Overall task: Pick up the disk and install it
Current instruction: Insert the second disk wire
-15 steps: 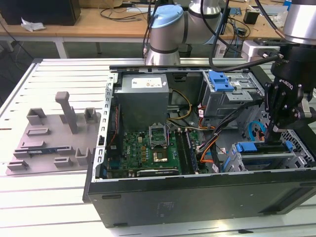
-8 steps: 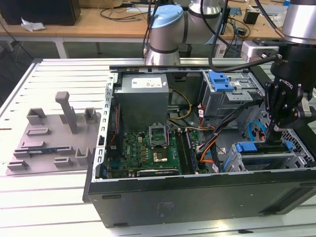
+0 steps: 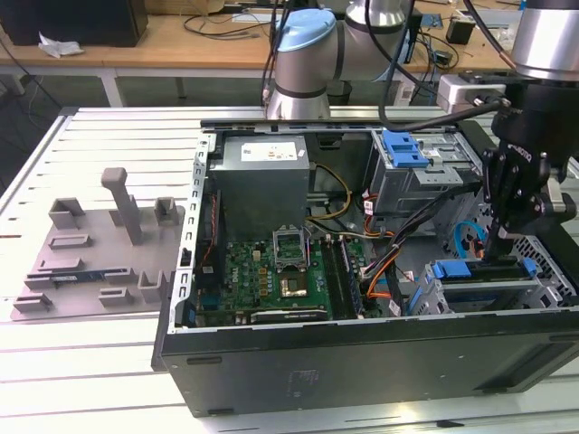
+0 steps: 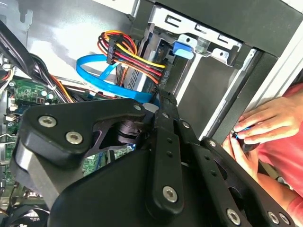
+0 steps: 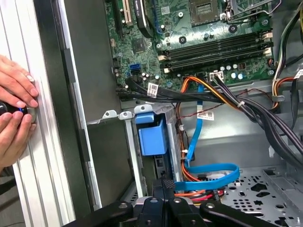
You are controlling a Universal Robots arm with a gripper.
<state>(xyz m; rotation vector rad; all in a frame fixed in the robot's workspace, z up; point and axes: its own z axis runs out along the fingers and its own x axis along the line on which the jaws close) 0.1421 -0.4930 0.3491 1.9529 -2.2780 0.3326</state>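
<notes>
Jaws closed together, gripping nothing, over the drive bay.
The disk (image 3: 477, 271) sits in the bay of the computer case (image 3: 362, 362), at the exterior view's right, just beneath the tips.

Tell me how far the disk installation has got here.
Done: pickup, apparently; the disk with blue rails sits in the drive cage. In hand: the end effector hangs right above it, low inside the computer case. Left: seating; whether the disk is fully home cannot be told.
</notes>
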